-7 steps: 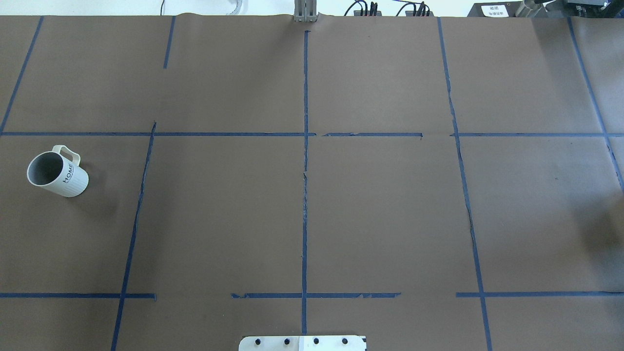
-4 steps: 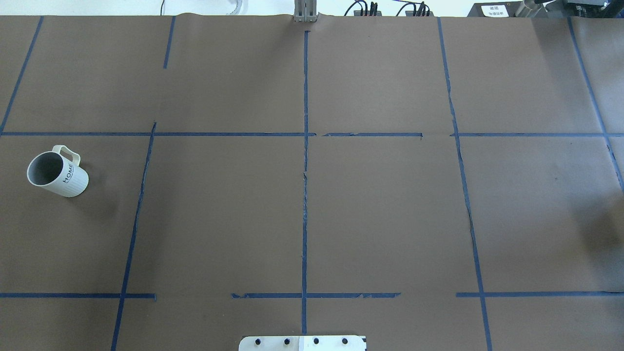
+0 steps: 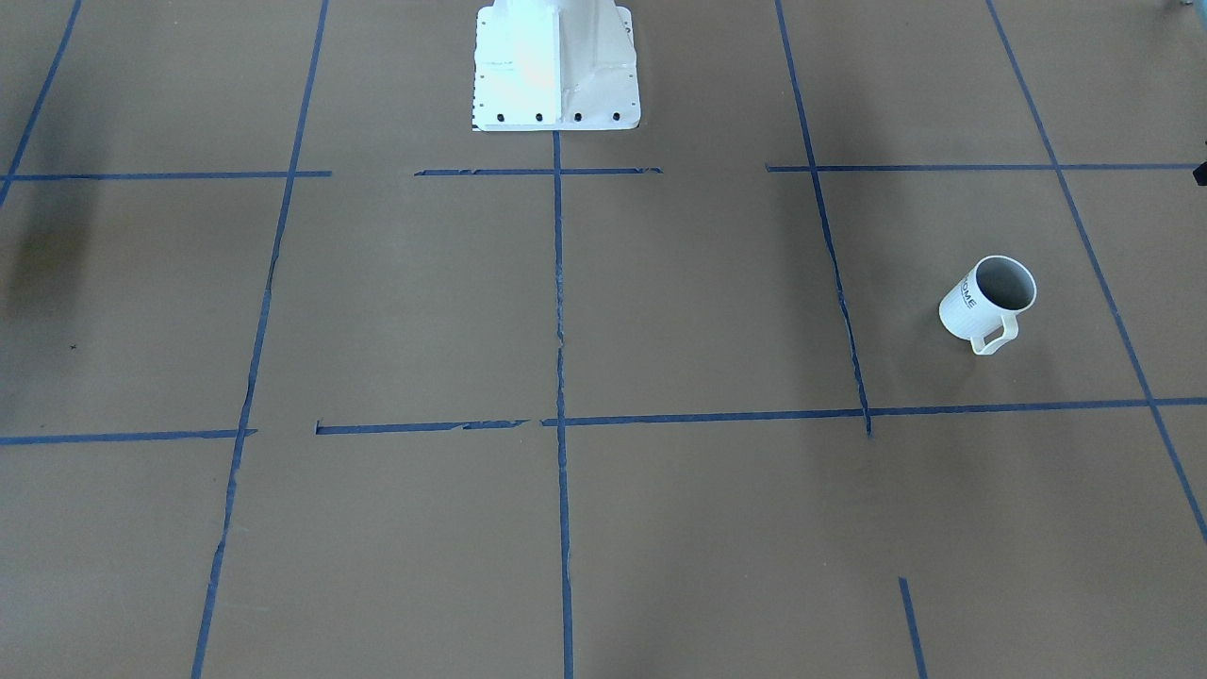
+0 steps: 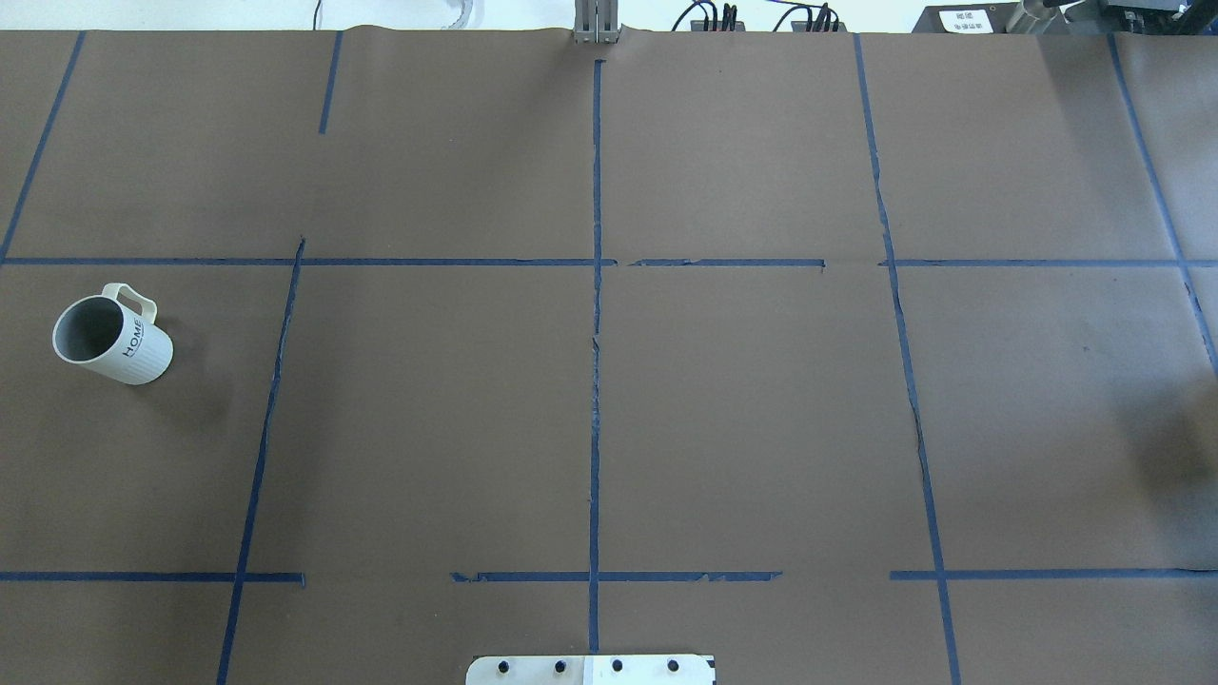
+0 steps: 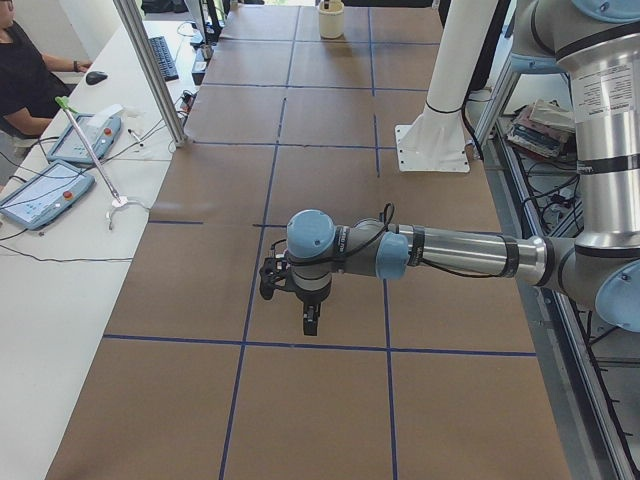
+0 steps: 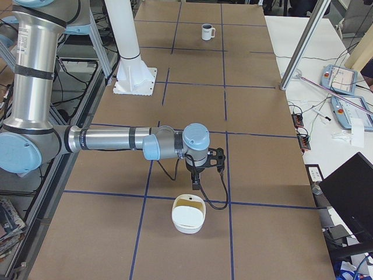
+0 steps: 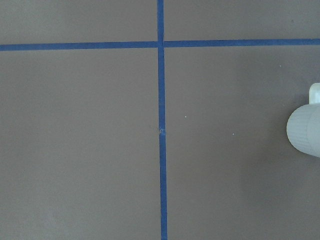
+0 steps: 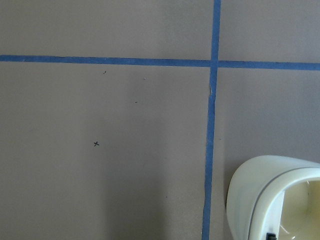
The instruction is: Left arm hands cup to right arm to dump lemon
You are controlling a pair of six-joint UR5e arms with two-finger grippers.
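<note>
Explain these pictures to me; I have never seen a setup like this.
This is a robot with two jointed arms at a table covered in brown paper with blue tape lines. One picture looks down from behind the robot, one faces it from across the table, two look along the table from its ends, and two come from wrist cameras. The left arm fills the left-end view, the right arm the right-end one. A white cup stands upright on the robot's left, held by neither arm. A white container sits near the right arm. No lemon shows.
</note>
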